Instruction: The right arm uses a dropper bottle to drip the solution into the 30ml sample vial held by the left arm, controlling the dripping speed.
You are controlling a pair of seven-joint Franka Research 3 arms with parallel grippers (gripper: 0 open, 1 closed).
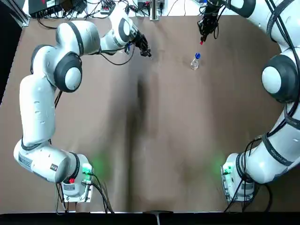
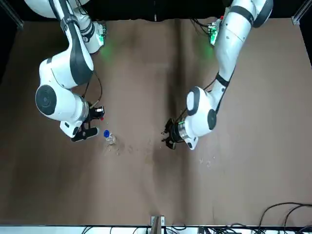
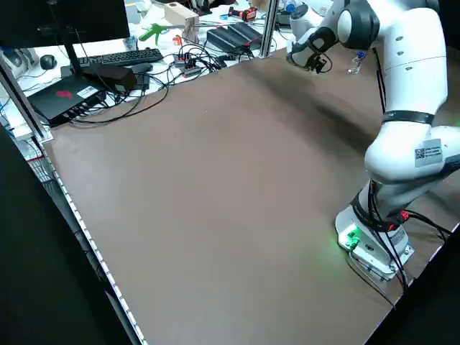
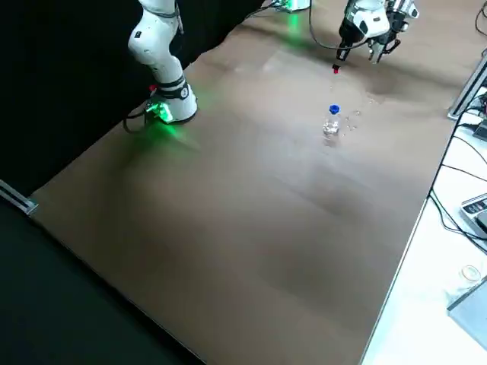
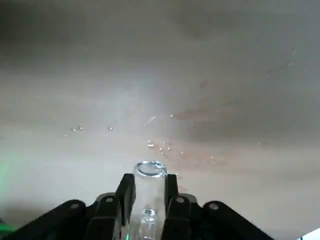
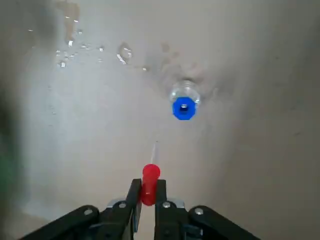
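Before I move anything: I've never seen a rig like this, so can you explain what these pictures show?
Two white robot arms share a brown table. One picture looks down from overhead, one faces the robot, two look from its sides, and two come from the arms' wrists.

The left hand, over the table's left half, grips a clear glass vial, open end up. The right hand, over the right half, pinches the red bulb of a dropper whose thin clear tip extends beyond it.

On the table stands a small clear bottle with a blue collar, amid scattered droplets.
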